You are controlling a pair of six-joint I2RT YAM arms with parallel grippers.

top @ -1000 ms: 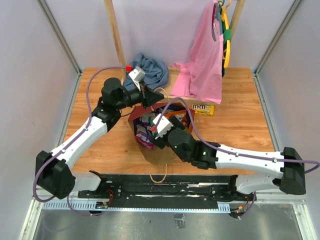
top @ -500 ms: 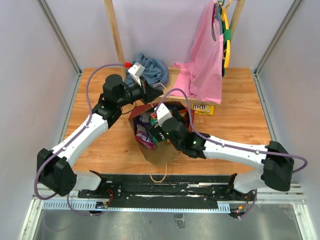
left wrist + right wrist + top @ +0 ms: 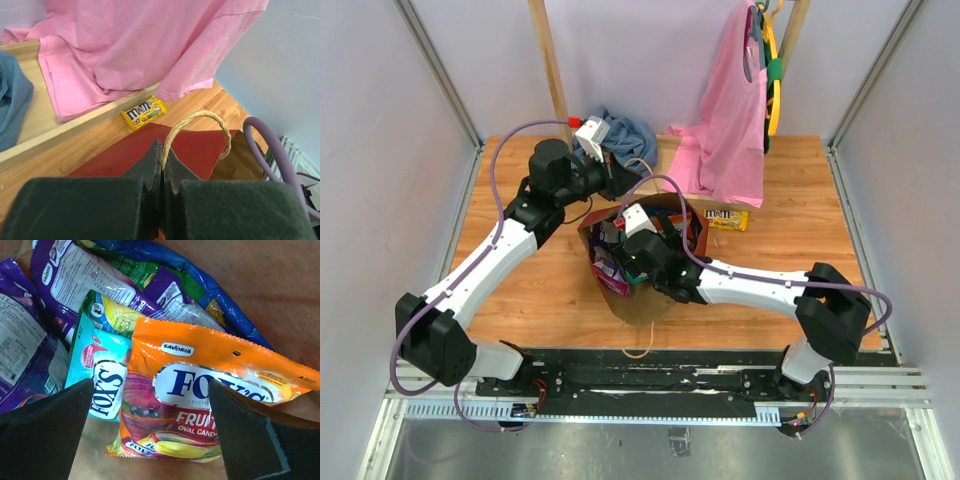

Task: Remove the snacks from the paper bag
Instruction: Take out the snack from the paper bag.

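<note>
The paper bag (image 3: pixel 638 303) lies in the middle of the table, red outside (image 3: pixel 135 152) and brown inside. My left gripper (image 3: pixel 163 156) is shut on its twine handle (image 3: pixel 200 116) and holds the mouth up; from above it shows at the bag's far rim (image 3: pixel 623 183). My right gripper (image 3: pixel 151 382) is open inside the bag, its fingers either side of an orange Fox's packet (image 3: pixel 200 375). Among the snacks beside it are a teal Fox's packet (image 3: pixel 100 365), purple packets (image 3: pixel 75 280) and a blue bag (image 3: pixel 210 285). A yellow M&M's packet (image 3: pixel 727 218) lies outside on the table.
A pink garment (image 3: pixel 725 130) hangs at the back right and drapes onto a wooden ledge (image 3: pixel 50 135). A blue-grey cloth (image 3: pixel 628 140) lies at the back, beside a wooden post (image 3: pixel 552 70). A purple cable (image 3: pixel 270 145) arcs over the bag.
My right gripper has pushed deeper into the bag and its jaws have spread wider. The left arm has drawn the handle slightly back.
</note>
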